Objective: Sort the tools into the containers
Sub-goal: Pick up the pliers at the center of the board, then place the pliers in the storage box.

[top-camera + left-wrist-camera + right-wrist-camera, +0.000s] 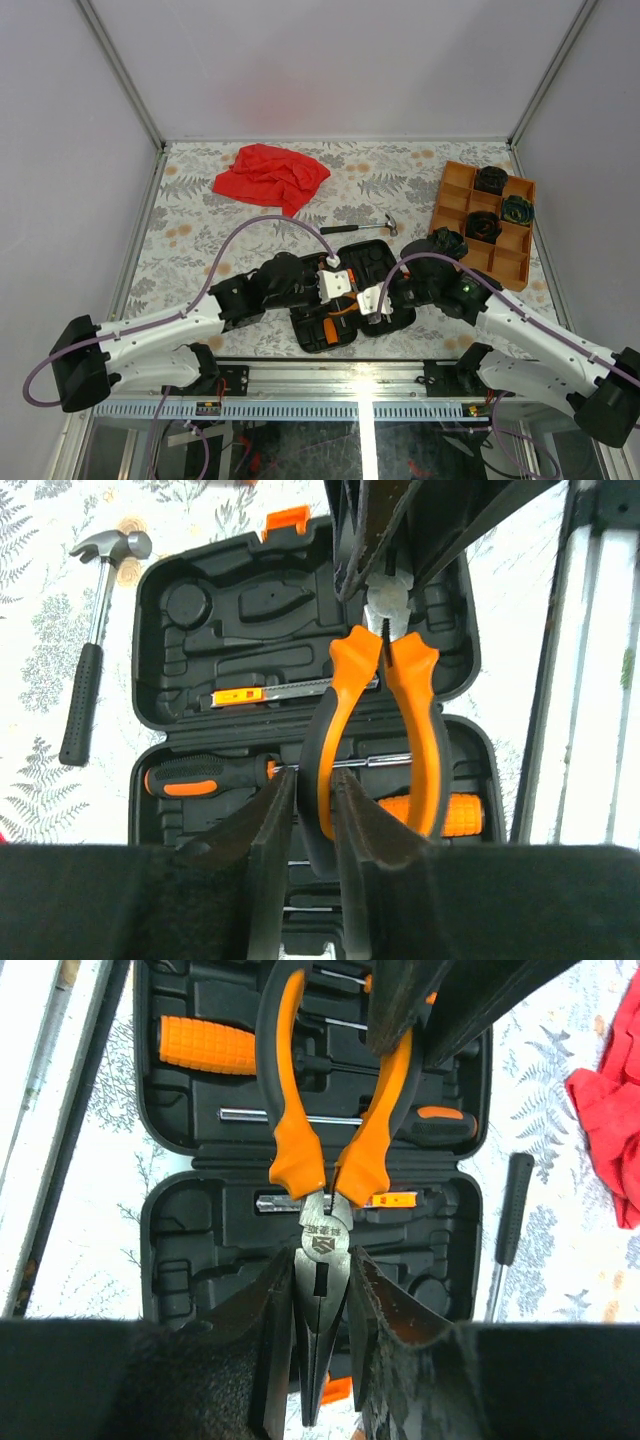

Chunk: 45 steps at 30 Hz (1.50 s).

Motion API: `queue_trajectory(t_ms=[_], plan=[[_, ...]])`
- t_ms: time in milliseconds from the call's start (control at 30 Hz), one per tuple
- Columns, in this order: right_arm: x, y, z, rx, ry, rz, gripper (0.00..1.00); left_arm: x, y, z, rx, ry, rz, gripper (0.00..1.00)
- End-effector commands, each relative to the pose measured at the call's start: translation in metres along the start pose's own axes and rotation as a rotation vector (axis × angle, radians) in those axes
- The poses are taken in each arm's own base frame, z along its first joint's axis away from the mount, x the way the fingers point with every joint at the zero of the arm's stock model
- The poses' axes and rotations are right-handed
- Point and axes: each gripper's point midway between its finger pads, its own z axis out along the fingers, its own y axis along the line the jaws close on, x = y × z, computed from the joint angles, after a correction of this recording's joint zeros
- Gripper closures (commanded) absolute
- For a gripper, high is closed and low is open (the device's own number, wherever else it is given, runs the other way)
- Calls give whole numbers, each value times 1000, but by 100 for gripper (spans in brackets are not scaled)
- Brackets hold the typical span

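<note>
The orange-handled pliers [405, 710] hang over the open black tool case [200, 650] at the table's near middle [340, 325]. My left gripper [312, 810] is letting go of one pliers handle. My right gripper [322, 1300] is shut on the pliers' steel nose [325, 1245]. In the case lie an orange-and-black screwdriver [200, 775], an orange-handled tool [465, 815] and a utility knife [260, 693]. The black-handled hammer [362, 228] lies on the table behind the case. The orange tray [458, 200] at the right holds four dark coiled bundles [490, 180], one greenish [517, 210].
A red cloth [270, 175] lies at the back left of the table. The case's orange latch [285, 520] is on its right edge. White walls close in the table on three sides, and a metal rail runs along the near edge.
</note>
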Motion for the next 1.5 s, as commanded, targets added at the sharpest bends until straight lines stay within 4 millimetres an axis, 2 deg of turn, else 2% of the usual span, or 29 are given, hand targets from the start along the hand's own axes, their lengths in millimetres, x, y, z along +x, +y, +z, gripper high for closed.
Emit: queue_trajectory(t_ms=[0, 67, 167, 367, 633, 767, 900, 1133, 1300, 1467], plan=[[1, -10, -9, 73, 25, -35, 100, -48, 5, -9, -29, -191, 20, 72], [1, -11, -12, 96, 26, -30, 100, -52, 7, -13, -40, -211, 10, 60], [-2, -14, -16, 148, 8, -22, 100, -62, 9, -23, -64, -260, -12, 49], [-7, -29, -24, 335, -70, 129, 100, -72, 17, -43, -149, -364, -99, 41], [4, -65, -46, 672, -133, 471, 100, -59, 49, -53, -368, -432, -410, 36], [10, -73, -52, 765, -169, 664, 100, -43, 70, -55, -516, -406, -597, 27], [18, -78, -58, 855, -195, 844, 100, -22, 80, -54, -606, -348, -764, 20], [35, -80, -70, 999, -207, 1111, 100, 25, 100, -57, -678, -227, -1016, 17], [35, -72, -67, 971, -206, 1192, 100, 57, 105, -64, -736, -160, -1119, 16], [43, -64, -70, 995, -173, 1257, 100, 84, 97, -65, -764, -107, -1214, 16]])
